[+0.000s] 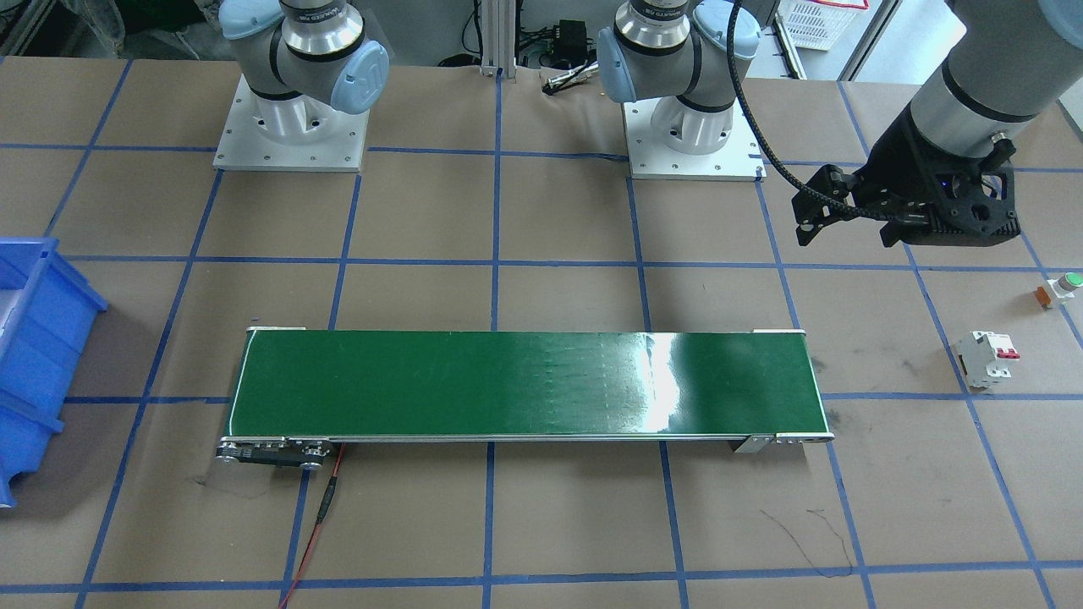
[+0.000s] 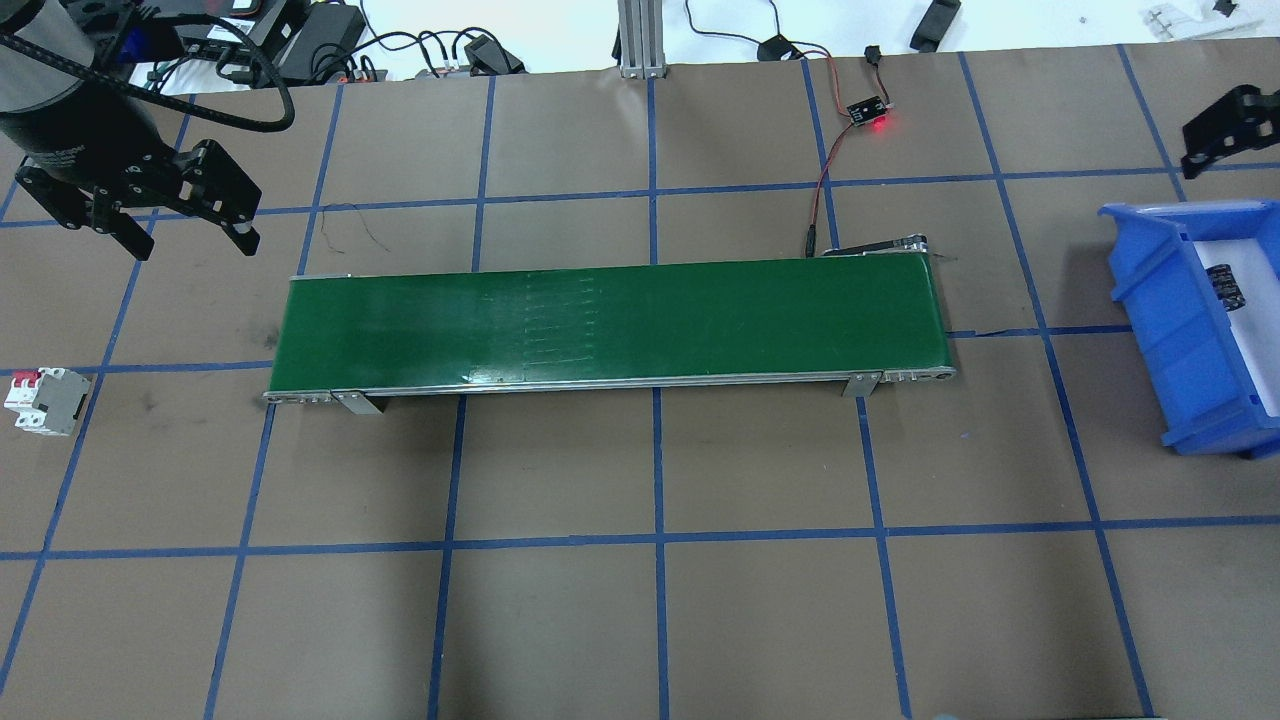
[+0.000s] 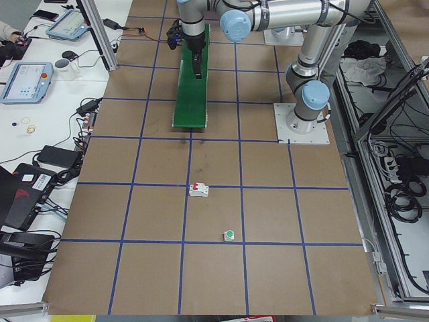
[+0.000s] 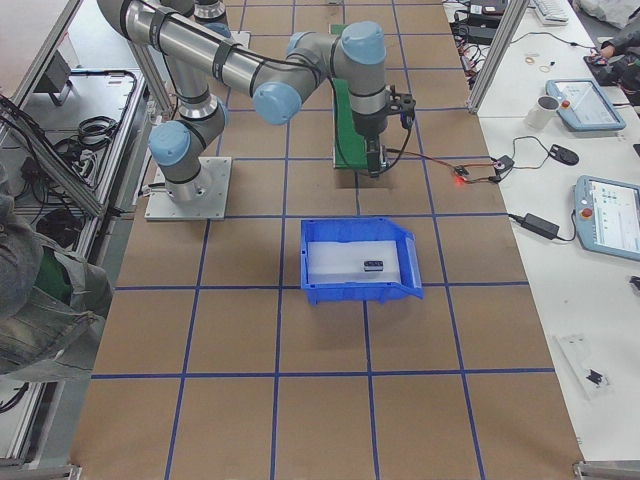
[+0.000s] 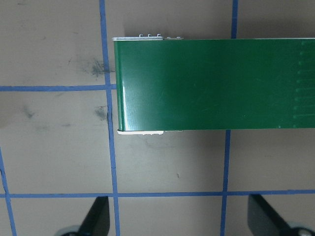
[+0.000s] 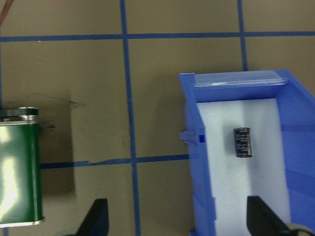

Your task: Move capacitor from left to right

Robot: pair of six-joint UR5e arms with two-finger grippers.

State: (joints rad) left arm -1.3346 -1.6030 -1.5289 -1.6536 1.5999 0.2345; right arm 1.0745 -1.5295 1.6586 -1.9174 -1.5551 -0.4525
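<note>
The capacitor, a small black cylinder, lies on its side on the white liner inside the blue bin. It also shows in the overhead view and in the exterior right view. My right gripper is open and empty, hanging high above the floor between the bin and the belt's end; only part of it shows at the overhead view's right edge. My left gripper is open and empty, above the table just beyond the belt's left end, and it also shows in the front view.
A green conveyor belt runs across the table's middle. A white breaker with red switches and a green-topped push button stand on the robot's left side. A small board with a red light and its wire lie behind the belt.
</note>
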